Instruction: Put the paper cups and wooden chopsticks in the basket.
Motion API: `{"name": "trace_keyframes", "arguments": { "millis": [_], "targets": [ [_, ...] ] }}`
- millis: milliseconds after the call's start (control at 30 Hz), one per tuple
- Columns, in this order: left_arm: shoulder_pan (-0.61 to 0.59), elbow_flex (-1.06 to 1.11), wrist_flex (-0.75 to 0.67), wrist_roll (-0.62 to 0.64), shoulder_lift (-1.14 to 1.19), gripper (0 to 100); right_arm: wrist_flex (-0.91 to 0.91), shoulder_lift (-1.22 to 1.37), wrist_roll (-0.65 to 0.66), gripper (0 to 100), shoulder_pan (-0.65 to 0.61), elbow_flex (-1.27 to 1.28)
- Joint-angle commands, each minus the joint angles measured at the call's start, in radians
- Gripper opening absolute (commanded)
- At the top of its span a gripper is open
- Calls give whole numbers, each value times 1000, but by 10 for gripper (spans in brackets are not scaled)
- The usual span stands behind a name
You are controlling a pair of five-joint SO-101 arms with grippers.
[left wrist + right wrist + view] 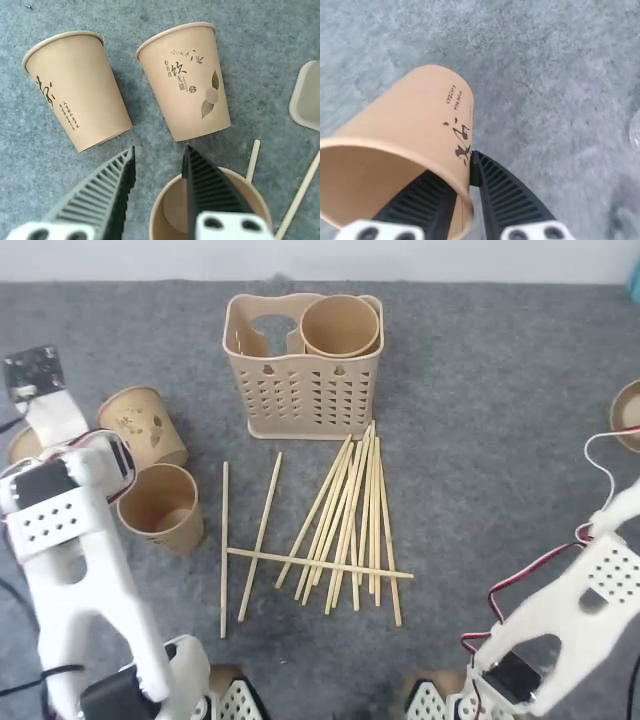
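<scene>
The right gripper (459, 169) is almost closed. It pinches the wall of a paper cup (410, 125), with one finger inside and one outside. I think this cup is well off to the right of the basket (305, 390).

The left gripper (158, 150) is partly open. It hangs over the rim of a second cup (167, 212), which stands left of the basket and nearer the robot. A third cup (75, 95) and a fourth cup (187, 85) lie on their sides left of the basket too. A fifth cup (340, 325) sits in the basket's right side. The wooden chopsticks (345, 510) lie in a loose pile just in front of the basket.

To do this well, squeeze the held cup gently so it does not crush. Lift it high over the basket wall. Let go only when it is low inside.
</scene>
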Motion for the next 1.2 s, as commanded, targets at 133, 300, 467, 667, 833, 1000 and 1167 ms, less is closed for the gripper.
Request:
{"name": "trace_keyframes", "arguments": {
  "millis": [133,300,467,667,833,1000,1167],
  "targets": [
    [-6,84,-57,-68,-14,152,234,-303,51,7,-107,-29],
    [-31,216,-155,-83,-14,152,229,-464,49,7,-174,64],
    [-32,309,-230,-91,-14,151,226,-634,-9,7,-306,69],
    [-31,343,-239,-80,-14,5,220,-780,-81,7,-595,71],
    [-37,421,-351,81,-14,13,199,-812,-137,7,-803,71],
    [-37,483,-468,92,-21,13,223,-811,-143,7,-914,89],
    [-31,524,-471,91,-78,13,220,-808,-143,7,-990,170]
  ]
}}
